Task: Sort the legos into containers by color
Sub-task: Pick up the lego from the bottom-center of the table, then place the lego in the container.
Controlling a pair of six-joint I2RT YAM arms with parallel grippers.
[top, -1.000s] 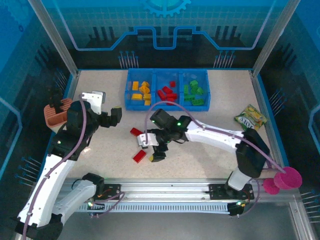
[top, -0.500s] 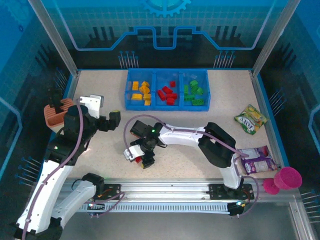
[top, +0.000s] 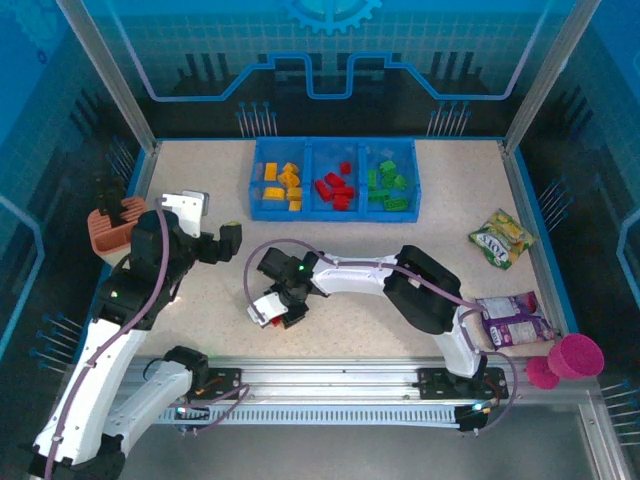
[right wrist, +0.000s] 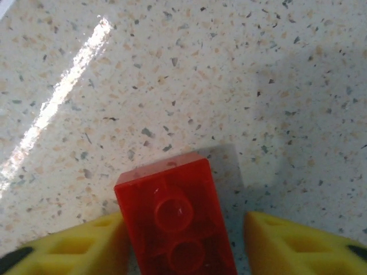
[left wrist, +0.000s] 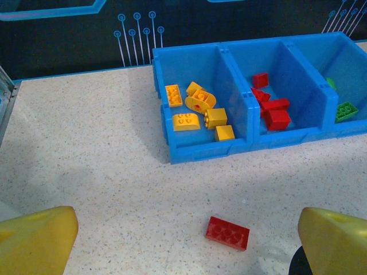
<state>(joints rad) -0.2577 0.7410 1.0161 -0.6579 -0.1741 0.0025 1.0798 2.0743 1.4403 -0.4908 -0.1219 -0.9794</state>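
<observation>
My right gripper is down on the table, open, with its yellow fingers on either side of a red lego. The left finger touches the brick and the right finger stands a small gap away. My left gripper hangs open and empty to the left, above the table. Just in front of it lies a second red lego. The blue three-compartment container stands at the back: yellow-orange legos on the left, red ones in the middle, green ones on the right.
A salmon-pink holder stands at the left edge behind my left arm. Two snack packets lie on the right side. A magenta cup sits at the near right corner.
My right arm swung left and came down over the red lego. Its jaws have narrowed around the brick. The left arm has barely moved.
</observation>
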